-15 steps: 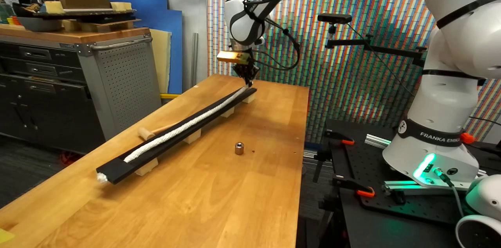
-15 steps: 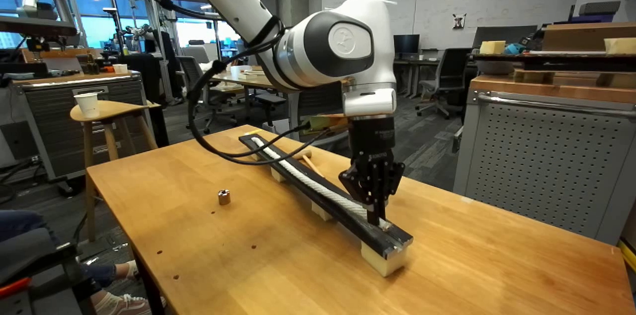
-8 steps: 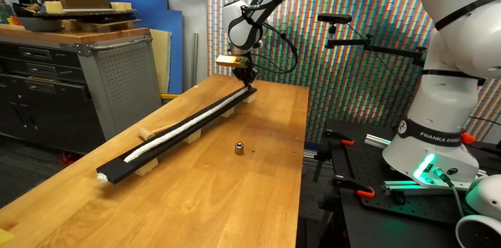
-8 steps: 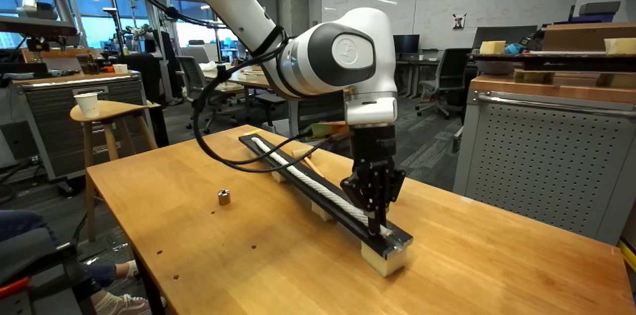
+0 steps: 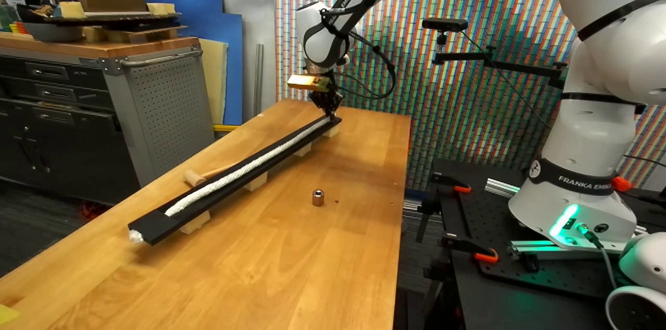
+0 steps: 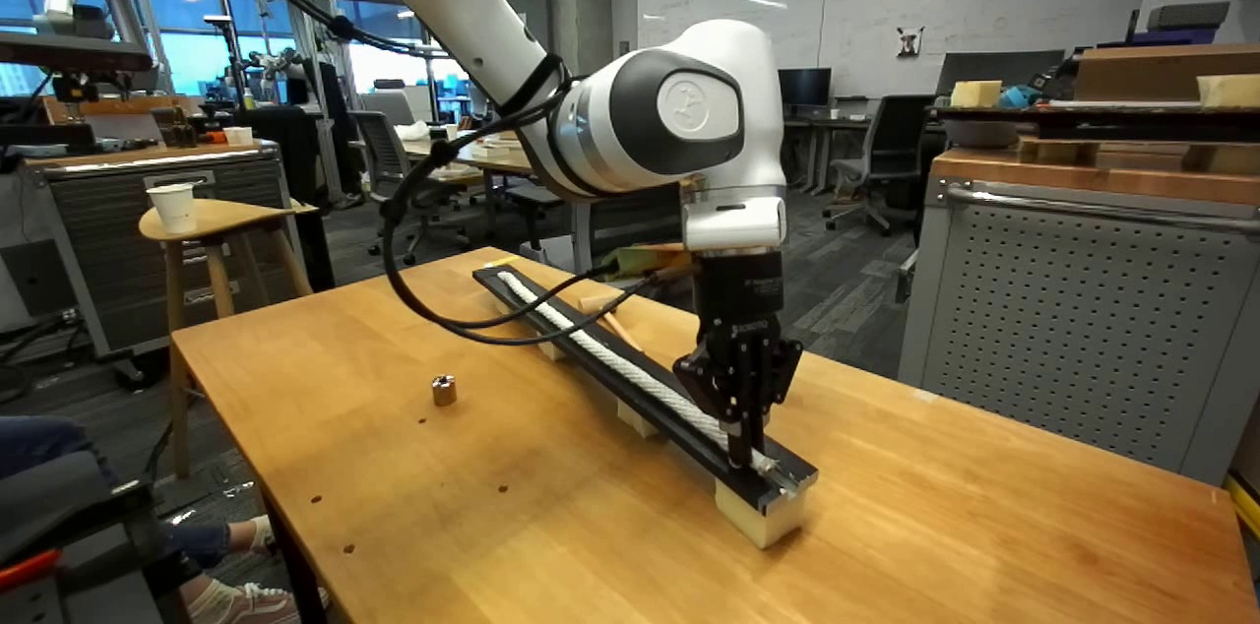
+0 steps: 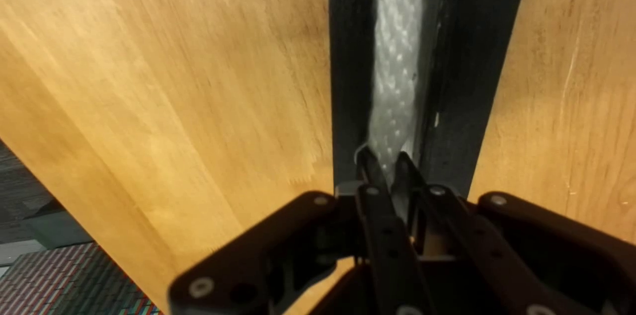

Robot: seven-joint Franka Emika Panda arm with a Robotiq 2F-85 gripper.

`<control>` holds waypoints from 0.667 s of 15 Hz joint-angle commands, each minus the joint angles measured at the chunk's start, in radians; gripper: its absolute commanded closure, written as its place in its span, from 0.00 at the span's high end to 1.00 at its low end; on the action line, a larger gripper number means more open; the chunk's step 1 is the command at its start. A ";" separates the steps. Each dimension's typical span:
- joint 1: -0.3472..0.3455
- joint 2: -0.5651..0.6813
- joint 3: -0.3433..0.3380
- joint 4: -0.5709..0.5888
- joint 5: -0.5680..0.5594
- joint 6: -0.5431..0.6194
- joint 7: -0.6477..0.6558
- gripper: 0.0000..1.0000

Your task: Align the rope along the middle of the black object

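In my wrist view the nearly closed fingers pinch the rope, which runs toward twelve o'clock along the middle of the black bar, so I judge alignment nearly done, only release left.

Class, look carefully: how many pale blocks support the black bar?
4, under the black bar in an exterior view: nearest block, second block, third block, farthest block. More may be hidden.
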 commanded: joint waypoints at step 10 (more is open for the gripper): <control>0.007 0.041 -0.012 0.069 -0.008 -0.018 0.045 0.03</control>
